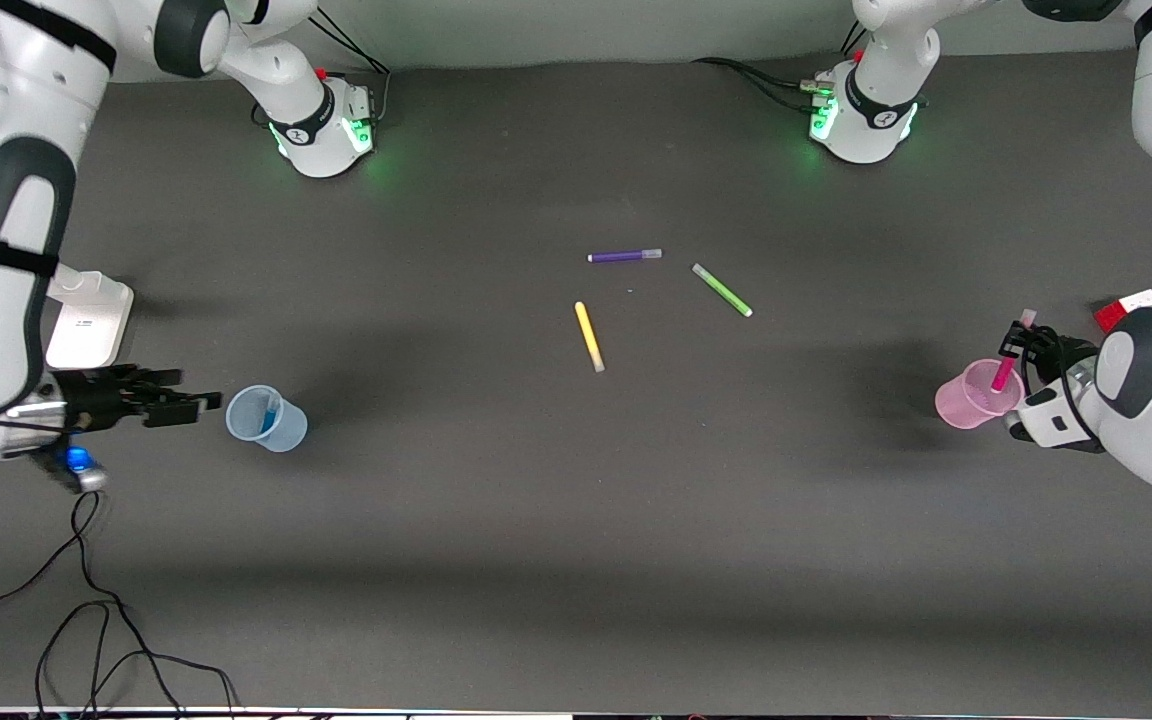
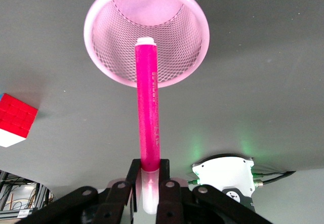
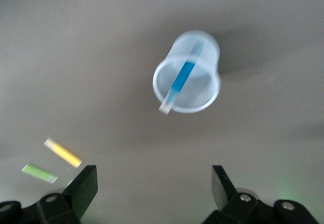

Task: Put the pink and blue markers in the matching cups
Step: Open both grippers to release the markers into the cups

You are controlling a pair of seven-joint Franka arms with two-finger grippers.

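Now the left gripper hangs over the pink cup at the left arm's end of the table, its jaws clenched on the pale cap end of the pink marker. In the left wrist view the marker runs straight from the fingers down toward the mouth of the pink cup, with its tip at or just inside the rim; the meshed wall shows clearly there. Faint print runs along the marker's barrel, but it is too small to read. A red and white cube lies on the table near the pink cup. At the right arm's end, the blue cup stands upright with the blue marker leaning inside it, cap end resting against the rim, as the right wrist view shows. The right gripper is well above the blue cup's height, off to its side, jaws spread wide and holding nothing. Near the table's middle lie three loose markers, well apart from both cups: a purple one farthest from the front camera, a green one toward the left arm's end, and a yellow one nearest the camera. No brand or label can be read on the cups or the arms.
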